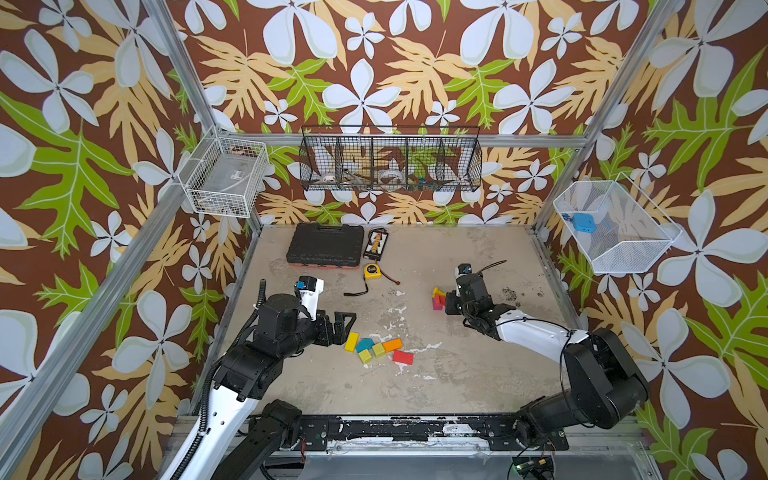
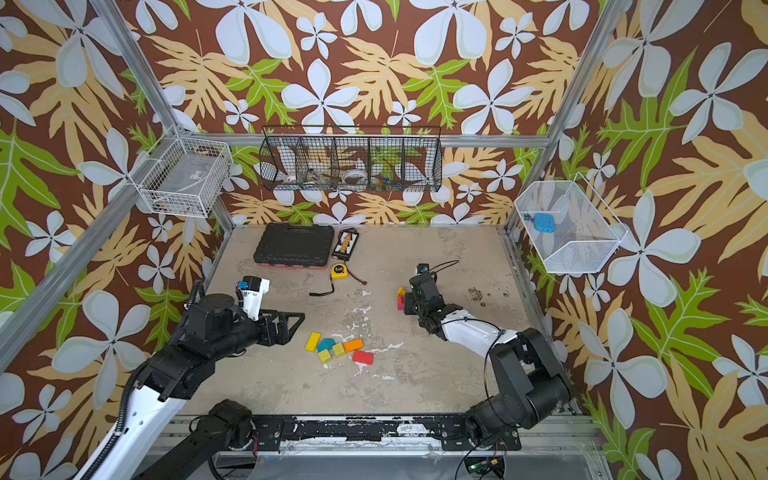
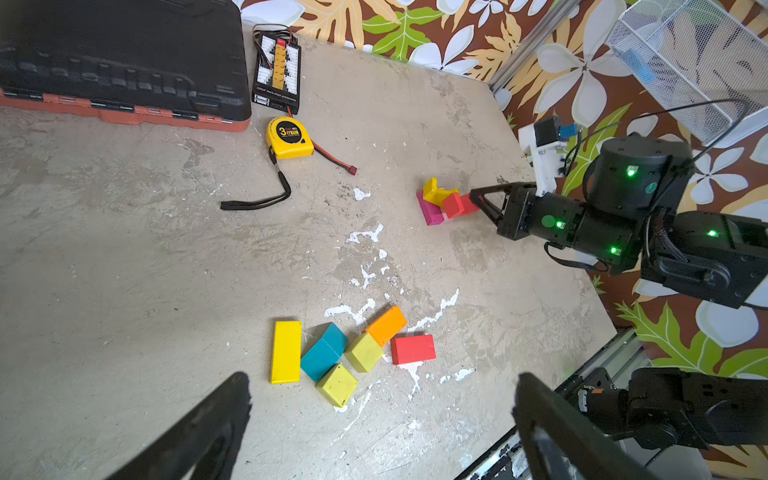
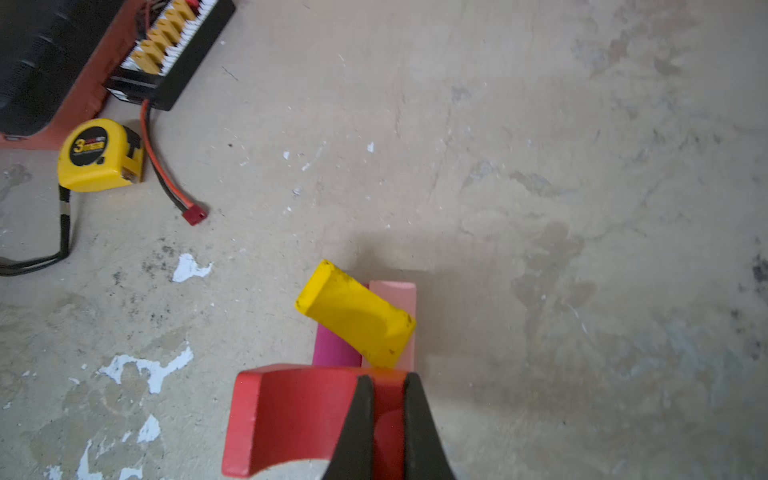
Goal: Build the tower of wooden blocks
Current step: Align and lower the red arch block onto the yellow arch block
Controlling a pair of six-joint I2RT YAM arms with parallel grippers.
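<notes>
Left wrist view: nearest, the left gripper (image 3: 382, 378) hangs over the table (image 3: 124, 270) with its two fingers spread wide, holding nothing. Just beyond it a loose cluster lies flat and packed close: a yellow brick (image 3: 286, 351), a teal block (image 3: 324, 353), a lime cube (image 3: 337, 384), a second lime cube (image 3: 363, 351), an orange brick (image 3: 386, 325) and a red brick (image 3: 412, 349).

Farther on and off to the right, well apart from the cluster, stands the tower (image 3: 434, 199). A magenta block (image 3: 430, 214) and a pink block (image 4: 401, 299) lie side by side as its base, with a yellow arch (image 3: 436, 191) tilted across them. The right gripper (image 3: 476, 203), fingers drawn close, pinches one leg of a red arch (image 3: 453, 205) at the base's end nearest that arm. Whether the arch rests on the base, I cannot tell.

Farthest back lie a yellow tape measure (image 3: 289, 137), a connector board (image 3: 277, 70) and a black tool case (image 3: 124, 62).
</notes>
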